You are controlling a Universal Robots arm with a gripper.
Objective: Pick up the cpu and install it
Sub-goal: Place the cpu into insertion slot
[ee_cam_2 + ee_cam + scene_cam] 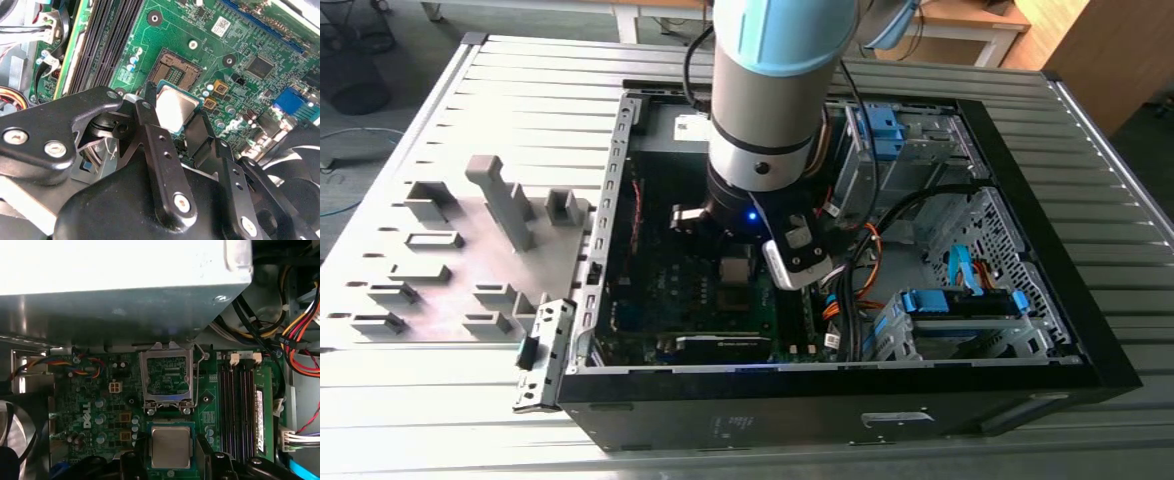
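The cpu (171,446), a small flat square chip with a dull tan-grey metal face and a green rim, sits between the black fingers (131,461) of my gripper (171,456), which is shut on it. In the second wrist view the cpu (172,107) hangs just above the green motherboard (240,40), beside the open, empty socket (175,72), with my gripper (172,111) around it. The socket (167,375) has its metal frame swung open, away from it. In the exterior view my gripper (735,264) reaches down into the open computer case (1067,330) over the board.
Black memory slots (235,405) and a green memory stick (259,410) run beside the socket. A grey power-supply box (125,285) and cable bundles (300,340) lie close by. Blue drive cages (961,305) fill one side of the case. Grey fixtures (467,250) stand on the table.
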